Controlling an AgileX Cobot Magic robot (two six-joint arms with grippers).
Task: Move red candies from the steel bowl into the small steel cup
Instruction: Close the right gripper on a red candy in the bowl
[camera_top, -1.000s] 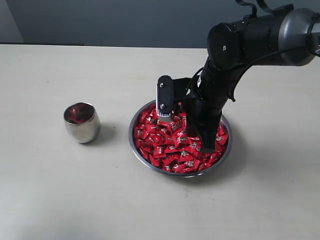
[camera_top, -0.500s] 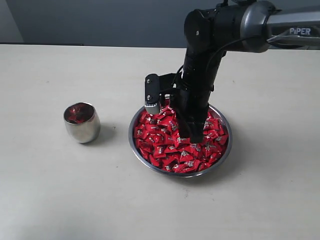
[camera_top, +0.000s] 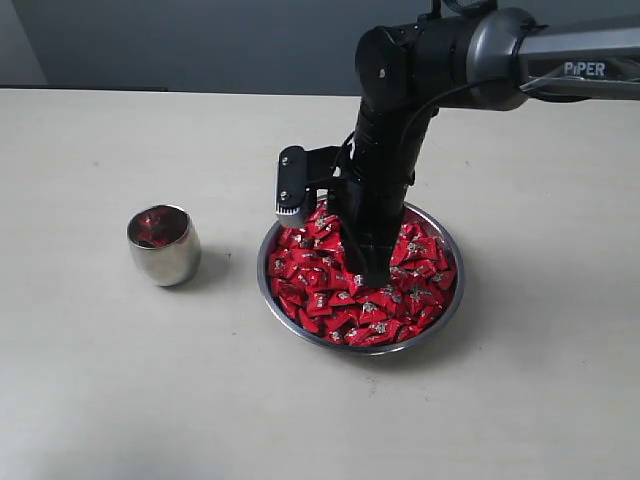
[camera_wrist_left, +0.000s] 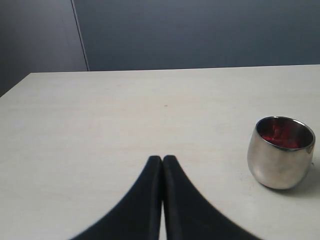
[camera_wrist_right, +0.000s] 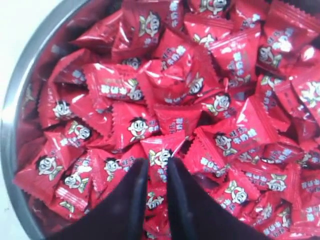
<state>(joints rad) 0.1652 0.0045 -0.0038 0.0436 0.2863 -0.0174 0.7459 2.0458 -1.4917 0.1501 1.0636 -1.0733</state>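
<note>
Red foil-wrapped candies (camera_wrist_right: 165, 75) fill the wide shallow steel bowl (camera_top: 362, 349) at the exterior view's centre, the right gripper (camera_wrist_right: 156, 162) low over them with its black fingers narrowly apart, the small rounded steel cup (camera_top: 163, 250) well apart at left, and the left gripper (camera_wrist_left: 162, 158) pressed closed.

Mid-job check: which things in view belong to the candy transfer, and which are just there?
In the job: shiny red foil-wrapped candies; wide shallow steel bowl holding them; small rounded steel cup; right gripper, over the bowl.
Just there: pale tabletop; dark grey wall; left gripper, shut.
</note>
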